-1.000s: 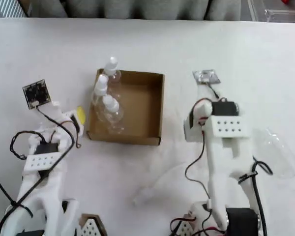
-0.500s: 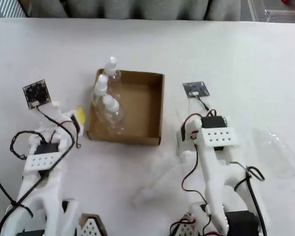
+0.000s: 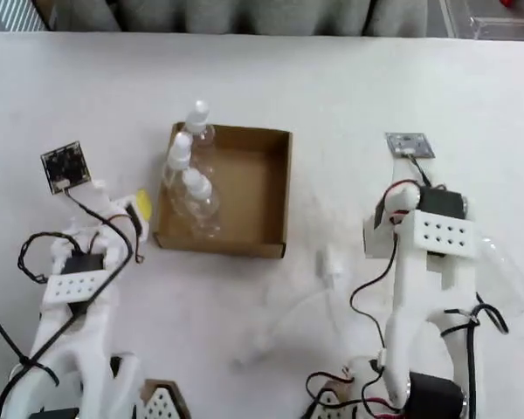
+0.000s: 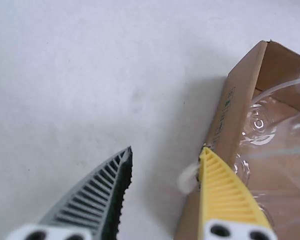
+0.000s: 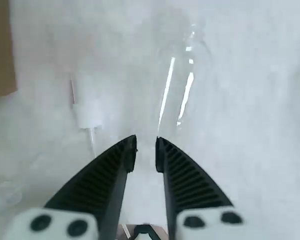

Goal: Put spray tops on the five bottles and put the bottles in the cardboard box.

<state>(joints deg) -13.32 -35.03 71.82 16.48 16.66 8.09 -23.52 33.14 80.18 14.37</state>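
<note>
Spray top (image 5: 87,114) on table near right gripper (image 5: 146,143)

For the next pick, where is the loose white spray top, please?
The white spray top lies on the table, between the brown cardboard box and the right arm, high view.

Matt brown cardboard box (image 3: 255,188), clear glossy plastic bottles (image 3: 196,201), smooth matt white table (image 3: 349,78), ribbed matt plastic fingers (image 4: 220,185) on left end effector (image 4: 166,150)
</note>
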